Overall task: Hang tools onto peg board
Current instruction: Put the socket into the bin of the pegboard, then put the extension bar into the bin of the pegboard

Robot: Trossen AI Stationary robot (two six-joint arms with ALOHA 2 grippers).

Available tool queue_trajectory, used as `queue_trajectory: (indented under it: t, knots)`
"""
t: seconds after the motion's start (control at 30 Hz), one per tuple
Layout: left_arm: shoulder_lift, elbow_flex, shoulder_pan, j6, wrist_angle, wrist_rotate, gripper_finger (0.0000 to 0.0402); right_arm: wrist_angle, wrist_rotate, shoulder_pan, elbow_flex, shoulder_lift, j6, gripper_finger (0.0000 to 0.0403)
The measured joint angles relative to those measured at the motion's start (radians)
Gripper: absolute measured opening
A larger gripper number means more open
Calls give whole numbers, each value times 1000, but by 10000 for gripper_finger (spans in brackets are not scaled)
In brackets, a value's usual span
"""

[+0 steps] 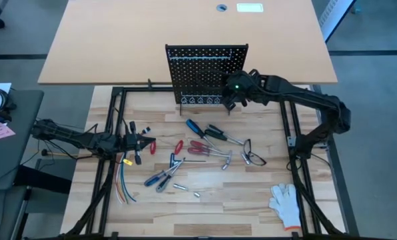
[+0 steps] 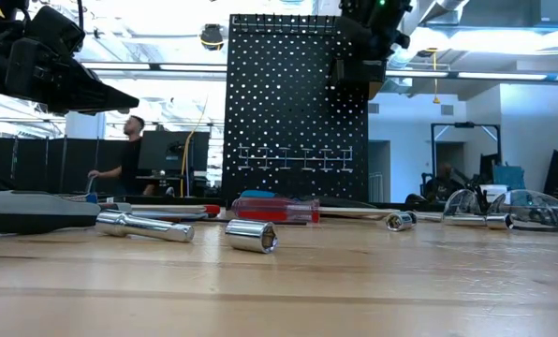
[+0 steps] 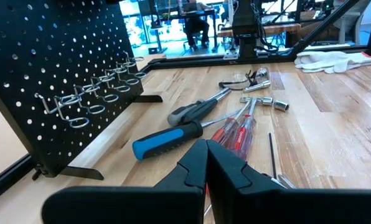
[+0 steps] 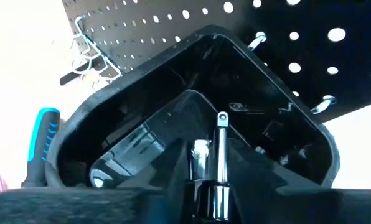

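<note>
Your right gripper (image 4: 207, 180) is opening around a small silver bit (image 4: 221, 158) at the black bin (image 4: 192, 118) on the peg board (image 1: 205, 70) at 12 o'clock: this looks like the drop-off step, so next pull clear. Left gripper (image 3: 205, 168) waits at 9 o'clock, jaws together; the other tools (image 1: 205, 143) lie mid-table.

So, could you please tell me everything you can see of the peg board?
The peg board is an upright black panel, apparently metal, full of small holes, standing at the table's far edge on flat feet. A row of wire ring hooks crosses its lower part; a small black bin hangs on it. The right pincer is open around a silver tool at that bin.
</note>
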Motion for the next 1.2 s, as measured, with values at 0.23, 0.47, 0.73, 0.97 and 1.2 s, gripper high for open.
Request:
queue_trajectory:
  t: [0.23,0.47,0.73,0.97,1.2]
  knots:
    - [0,0,0,0,0,0,0,14,2,28,0,-49,-25,210]
    - [0,0,0,0,0,0,0,56,81,175,0,-158,-75,210]
    - [0,0,0,0,0,0,0,53,243,562,-147,-195,-38,190]
    - [0,0,0,0,0,0,0,75,183,858,-394,-168,348,183]
    - [0,0,0,0,0,0,0,225,-83,963,-656,-170,747,230]
